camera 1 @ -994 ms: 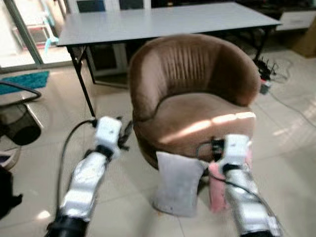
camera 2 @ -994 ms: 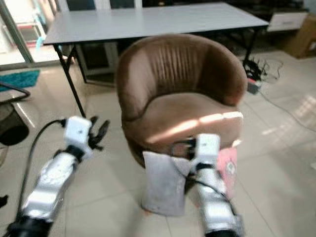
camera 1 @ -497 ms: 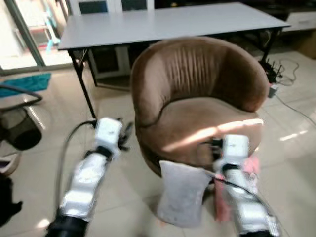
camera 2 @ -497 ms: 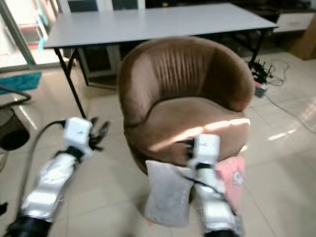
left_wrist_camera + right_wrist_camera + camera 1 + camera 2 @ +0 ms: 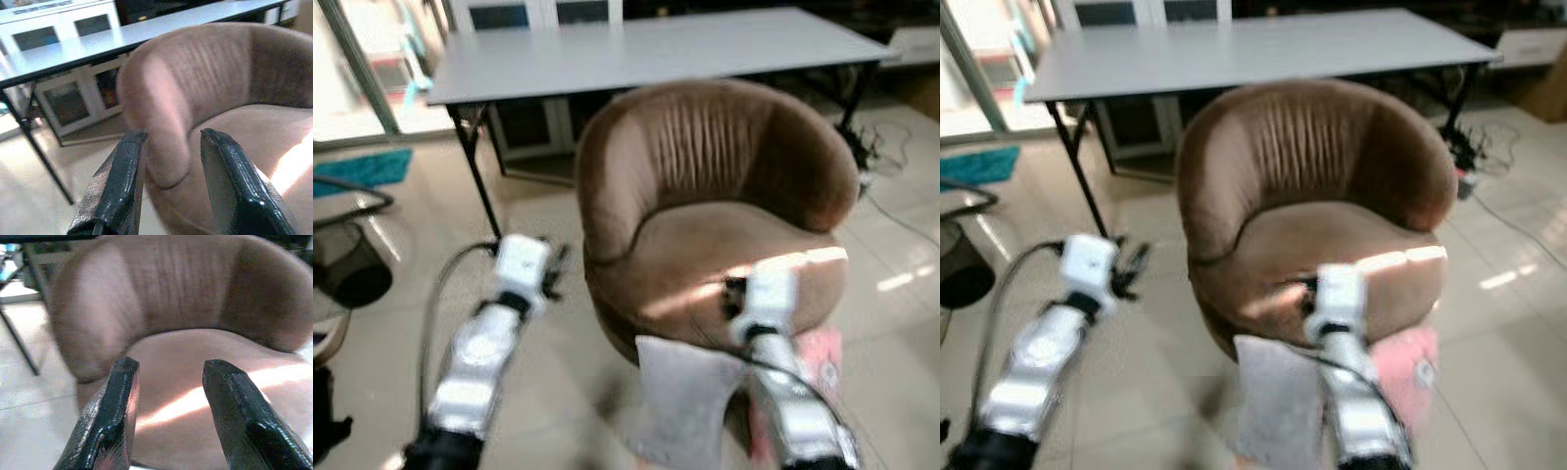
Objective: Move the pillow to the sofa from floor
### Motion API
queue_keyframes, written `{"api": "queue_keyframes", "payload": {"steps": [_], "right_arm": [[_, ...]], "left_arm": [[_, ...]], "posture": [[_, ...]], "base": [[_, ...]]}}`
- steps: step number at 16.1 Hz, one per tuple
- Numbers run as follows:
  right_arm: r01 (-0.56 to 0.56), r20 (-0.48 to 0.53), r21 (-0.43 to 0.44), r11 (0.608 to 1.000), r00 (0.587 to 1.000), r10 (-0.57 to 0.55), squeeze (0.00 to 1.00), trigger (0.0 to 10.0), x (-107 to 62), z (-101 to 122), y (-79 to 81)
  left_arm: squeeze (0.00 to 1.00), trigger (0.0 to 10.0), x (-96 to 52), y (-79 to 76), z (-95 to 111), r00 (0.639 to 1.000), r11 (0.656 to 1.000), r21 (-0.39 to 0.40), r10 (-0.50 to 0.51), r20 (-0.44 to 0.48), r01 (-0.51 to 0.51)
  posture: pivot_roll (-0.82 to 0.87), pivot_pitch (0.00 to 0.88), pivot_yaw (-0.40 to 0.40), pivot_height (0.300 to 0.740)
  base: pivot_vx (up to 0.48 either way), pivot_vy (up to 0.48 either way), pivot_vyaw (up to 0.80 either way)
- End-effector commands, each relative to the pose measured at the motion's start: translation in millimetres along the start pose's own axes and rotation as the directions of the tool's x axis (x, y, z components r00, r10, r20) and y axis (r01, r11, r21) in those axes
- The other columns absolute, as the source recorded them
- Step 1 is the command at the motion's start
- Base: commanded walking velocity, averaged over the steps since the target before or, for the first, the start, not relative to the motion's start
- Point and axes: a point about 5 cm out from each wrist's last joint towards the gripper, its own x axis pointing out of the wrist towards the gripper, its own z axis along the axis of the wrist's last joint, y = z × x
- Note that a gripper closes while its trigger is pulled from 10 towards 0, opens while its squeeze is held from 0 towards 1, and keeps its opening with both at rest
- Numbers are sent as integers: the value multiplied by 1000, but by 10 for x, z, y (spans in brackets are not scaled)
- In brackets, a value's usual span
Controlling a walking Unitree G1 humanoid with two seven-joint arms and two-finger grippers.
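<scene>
Right pincer [image 5: 168,416] and left pincer [image 5: 168,183] parted, empty; grey pillow [image 5: 690,397] upright against rounded brown velvet sofa [image 5: 715,215].

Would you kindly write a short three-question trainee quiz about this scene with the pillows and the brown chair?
1. True or false: the grey pillow lies on the brown tub chair's seat.
2. What colour is the pillow beside the grey one?
A) pink B) green C) black
3. Fill in: the left gripper and right gripper both have their fingers ____.

Key: 1 false, it stands on the floor against the chair's front; 2 A; 3 open.
</scene>
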Motion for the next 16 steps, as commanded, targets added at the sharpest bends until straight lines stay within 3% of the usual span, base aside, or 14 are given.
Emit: {"api": "queue_keyframes", "payload": {"steps": [1,16], "right_arm": [[26,-6,-16,1000,1000,-26,0,10000,2,2,-110],[11,-19,-5,1000,1000,-11,0,10000,-28,-28,-94]], "left_arm": [[0,10000,36,-64,29,1000,1000,-7,-18,5,19],[0,10000,7,-102,-11,999,1000,9,-30,-13,30]], "posture": [[-10,0,33,740],[-12,1,31,595]], "base": [[0,0,0],[0,0,0]]}}
